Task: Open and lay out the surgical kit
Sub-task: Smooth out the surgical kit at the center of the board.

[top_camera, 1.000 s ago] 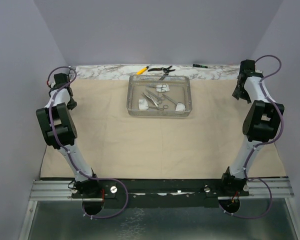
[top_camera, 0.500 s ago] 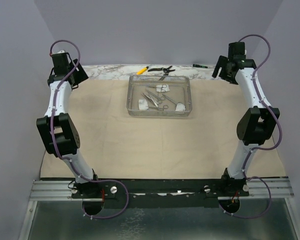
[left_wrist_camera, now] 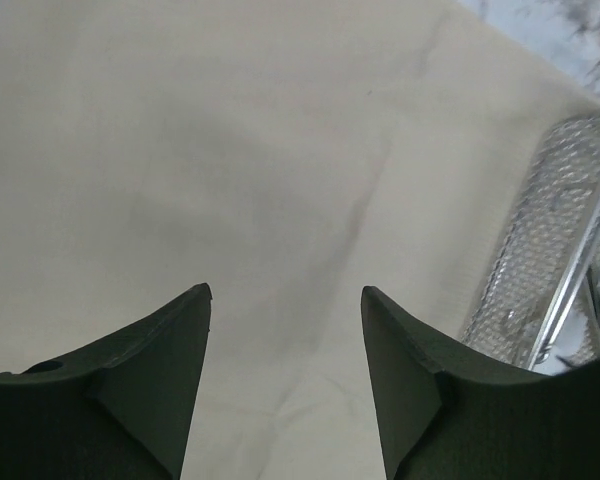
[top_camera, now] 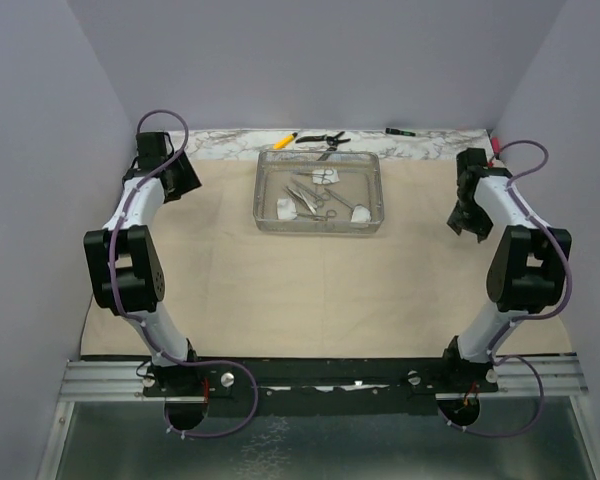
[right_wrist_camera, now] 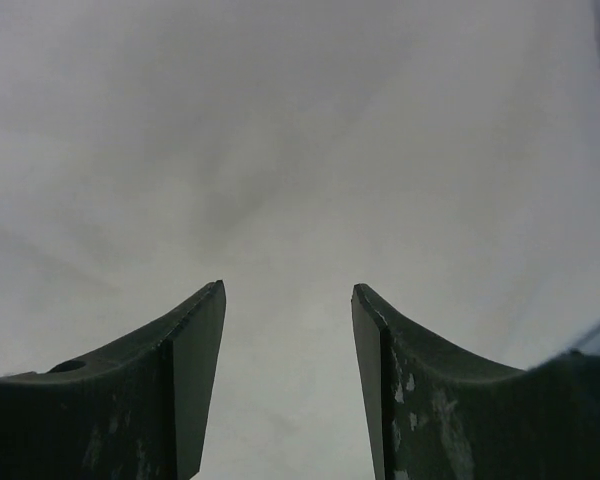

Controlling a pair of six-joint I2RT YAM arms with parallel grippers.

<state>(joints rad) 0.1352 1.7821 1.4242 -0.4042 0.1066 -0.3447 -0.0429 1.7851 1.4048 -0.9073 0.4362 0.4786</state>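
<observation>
- Large beige cloth wrap (top_camera: 310, 290): spread flat, near edge to far.
- Right gripper (right_wrist_camera: 288, 290): fingers spread, nothing held, over bare cloth at right.
- Left gripper (left_wrist_camera: 285, 295): fingers spread, nothing held, slightly farther back at left.
- Rectangular metal mesh tray (top_camera: 320, 228): far centre on the cloth, long axis left-right. Small steel ring-handled clamps (top_camera: 310, 195) and white gauze balls (top_camera: 286, 208) are held inside. It is seen just right of the left fingers, so the left arm is judged nearer.

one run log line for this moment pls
cloth wrap spread flat | tray on wrap, clamps and gauze inside | left tool open, empty | right tool open, empty
</observation>
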